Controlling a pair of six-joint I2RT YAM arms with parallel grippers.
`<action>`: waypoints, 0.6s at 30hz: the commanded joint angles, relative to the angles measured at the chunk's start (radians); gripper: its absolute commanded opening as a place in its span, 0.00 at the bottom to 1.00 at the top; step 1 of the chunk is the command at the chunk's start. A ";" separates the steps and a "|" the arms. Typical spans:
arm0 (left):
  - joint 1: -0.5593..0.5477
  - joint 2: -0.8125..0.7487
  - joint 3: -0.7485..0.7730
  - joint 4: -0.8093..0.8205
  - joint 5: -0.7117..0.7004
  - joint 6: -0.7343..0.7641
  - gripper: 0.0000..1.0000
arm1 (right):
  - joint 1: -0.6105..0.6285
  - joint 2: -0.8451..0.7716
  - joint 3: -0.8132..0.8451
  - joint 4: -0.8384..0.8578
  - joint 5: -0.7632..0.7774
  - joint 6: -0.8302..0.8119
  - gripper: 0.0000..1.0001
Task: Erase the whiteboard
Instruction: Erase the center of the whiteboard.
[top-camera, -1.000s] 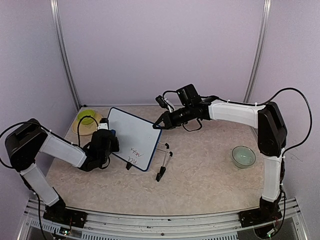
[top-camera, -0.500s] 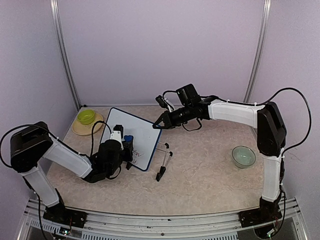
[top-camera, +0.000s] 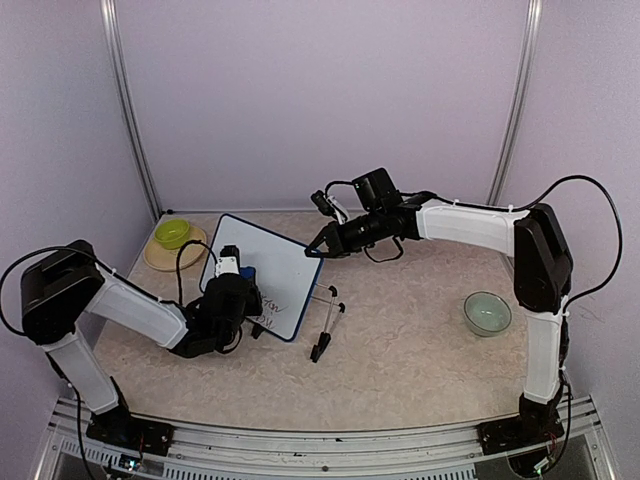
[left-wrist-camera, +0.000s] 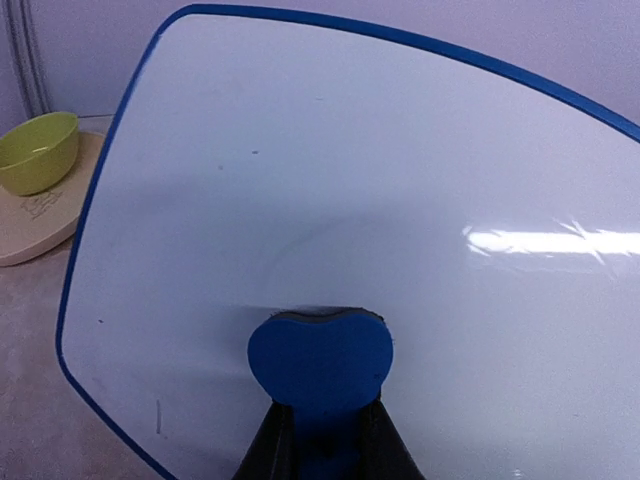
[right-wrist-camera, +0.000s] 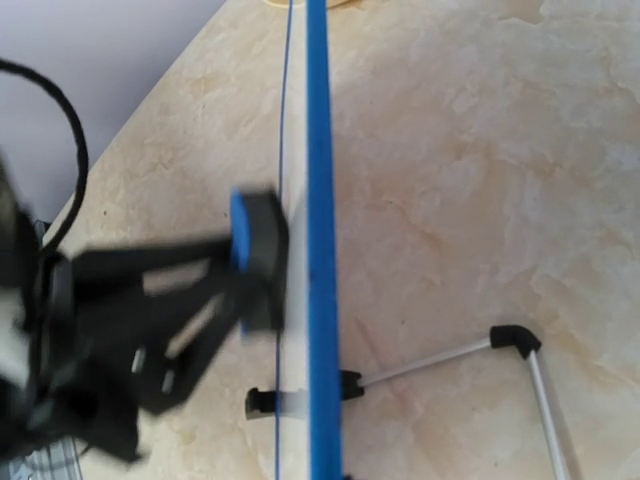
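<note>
The whiteboard (top-camera: 278, 255) stands tilted on its fold-out legs left of centre, with handwritten marks (top-camera: 271, 304) on its lower right part. My left gripper (top-camera: 238, 284) is shut on a small blue eraser block (top-camera: 247, 272), which is pressed flat against the board face (left-wrist-camera: 350, 180). In the left wrist view the eraser (left-wrist-camera: 320, 362) sits between my fingertips (left-wrist-camera: 268, 452), and the board around it is blank. My right gripper (top-camera: 322, 250) is shut on the board's upper right corner. The right wrist view looks along the blue frame (right-wrist-camera: 320, 150); its own fingers are hidden.
A yellow-green bowl (top-camera: 172, 233) rests on a beige plate (top-camera: 156, 259) behind the board's left side. A pale teal bowl (top-camera: 487, 312) sits at the right. The board's legs (top-camera: 326, 338) stick out over the table toward the front.
My left gripper swept the eraser from the board's left edge to the lower right, then back a little up and left. The right arm and the board stayed put.
</note>
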 joint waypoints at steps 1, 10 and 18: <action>0.078 -0.024 -0.015 -0.199 -0.136 -0.126 0.10 | 0.003 0.014 -0.021 0.027 -0.002 -0.023 0.00; 0.136 0.038 -0.032 -0.105 0.003 -0.116 0.10 | 0.003 0.010 -0.030 0.027 -0.003 -0.026 0.00; 0.019 0.060 -0.072 0.129 0.162 -0.010 0.10 | 0.000 0.015 -0.032 0.028 -0.003 -0.024 0.00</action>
